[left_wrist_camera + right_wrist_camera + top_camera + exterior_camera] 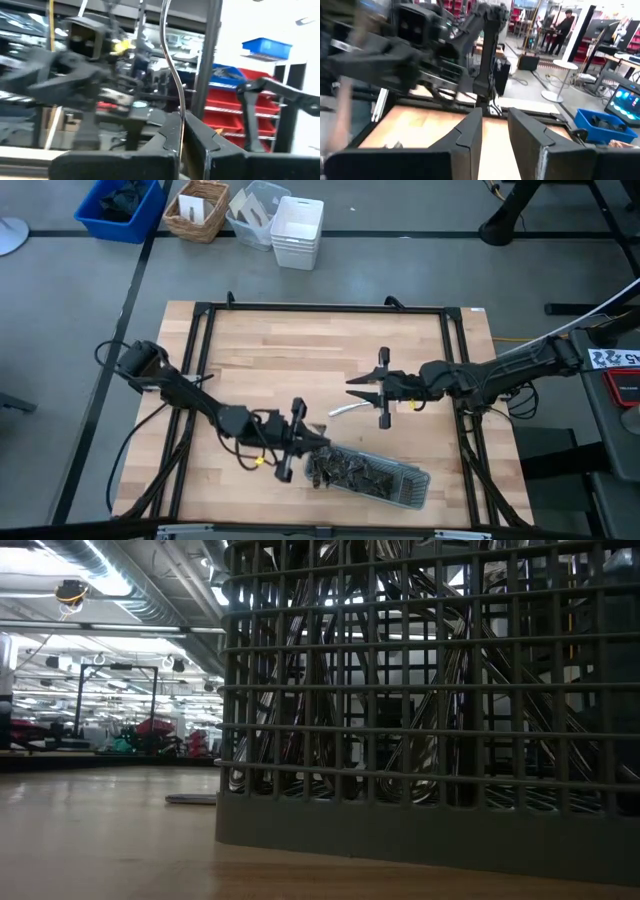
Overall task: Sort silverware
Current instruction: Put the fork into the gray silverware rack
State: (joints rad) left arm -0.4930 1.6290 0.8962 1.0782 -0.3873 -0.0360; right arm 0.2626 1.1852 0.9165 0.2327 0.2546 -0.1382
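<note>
A long grey mesh tray (pixel 418 486) lies near the table's front edge, with several pieces of silverware (pixel 345 470) heaped in it. The low view looks through its wall (pixel 400 820) at them. My left gripper (pixel 312 437) hovers by the tray's left end, shut on a slim silver piece (pixel 172 75). My right gripper (pixel 352 387) stands open over the table's middle and points left, with nothing between its fingers (pixel 470 135). One loose silver piece (pixel 340 410) lies flat on the wood just in front of it. My left gripper pinches the slim silver piece between its two fingers at its lower end (pixel 181 116). The piece shows edge-on and runs out past the fingertips in a slight curve. Whether it is a fork, spoon or knife I cannot tell.
A black frame (pixel 210 310) runs round the wooden table. On the floor beyond the far edge stand a blue bin (pixel 120 205), a wicker basket (pixel 195 208) and a white bin (pixel 298 230). Bare wood lies at the far left of the table.
</note>
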